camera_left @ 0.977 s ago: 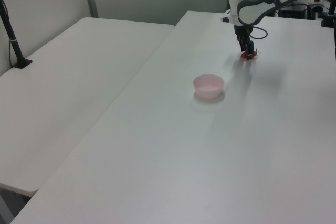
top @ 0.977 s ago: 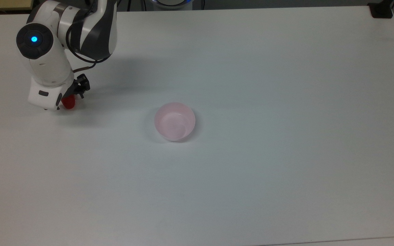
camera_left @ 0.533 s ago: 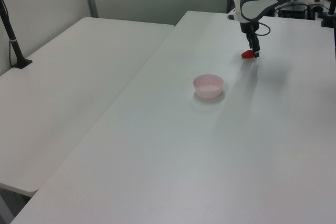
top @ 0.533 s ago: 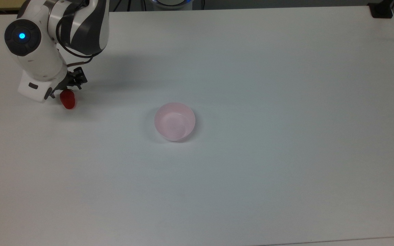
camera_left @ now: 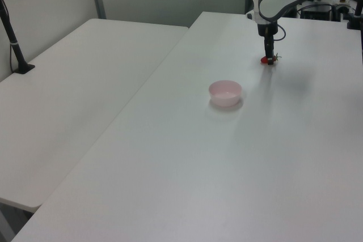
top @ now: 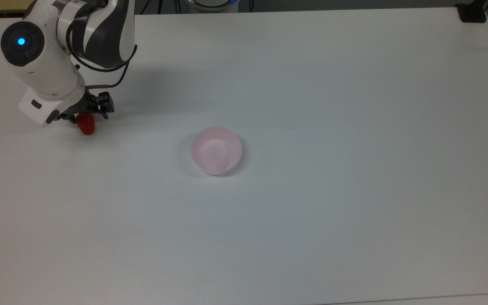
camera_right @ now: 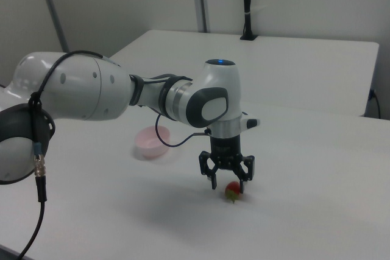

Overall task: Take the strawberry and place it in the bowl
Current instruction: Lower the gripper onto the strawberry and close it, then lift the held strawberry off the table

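In the right view, the strawberry [camera_right: 232, 191] is seen nearest the camera, lying on the white table [camera_right: 317, 181] in the lower centre of the frame, with its green cap turned toward the frame's lower left. The gripper [camera_right: 228, 179] is held directly above it, pointing straight down, the jaws spread wide with one finger to each side of the fruit; nothing is gripped. This stance is judged to be a pre-grasp alignment, the opening kept wider than the fruit so that a descent can be made without knocking it aside. Whether the fingertips touch the table cannot be told.

Farther back in the right view, left of centre, the bowl [camera_right: 152, 142] is seen standing upright and empty, well apart from the fruit, its mouth left open to receive the drop.

In the top view, the strawberry [top: 86, 124] is placed at the upper left, partly under the gripper [top: 84, 113], and the bowl [top: 216, 151] near the middle.
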Available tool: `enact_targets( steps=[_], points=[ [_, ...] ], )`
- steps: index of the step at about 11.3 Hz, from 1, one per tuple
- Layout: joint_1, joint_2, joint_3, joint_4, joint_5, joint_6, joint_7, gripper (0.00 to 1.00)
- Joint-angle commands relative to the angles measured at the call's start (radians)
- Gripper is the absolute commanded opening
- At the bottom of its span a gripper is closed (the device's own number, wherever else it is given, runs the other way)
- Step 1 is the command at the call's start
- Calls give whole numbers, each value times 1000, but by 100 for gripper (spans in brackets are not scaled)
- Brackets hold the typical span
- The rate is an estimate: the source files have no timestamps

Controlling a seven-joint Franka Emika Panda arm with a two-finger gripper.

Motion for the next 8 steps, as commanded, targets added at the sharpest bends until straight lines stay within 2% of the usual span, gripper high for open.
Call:
enact_targets(
  steps=[1,3,5,6,8],
  points=[
    [-6,-7,-1,-34,13,65,17,78],
    [-17,-7,-1,-54,13,99,19,78],
    [-17,-10,-1,-52,13,90,14,52],
    [-18,-16,-1,-54,13,86,14,45],
    [-17,-25,-1,-45,13,40,20,44]
  ],
)
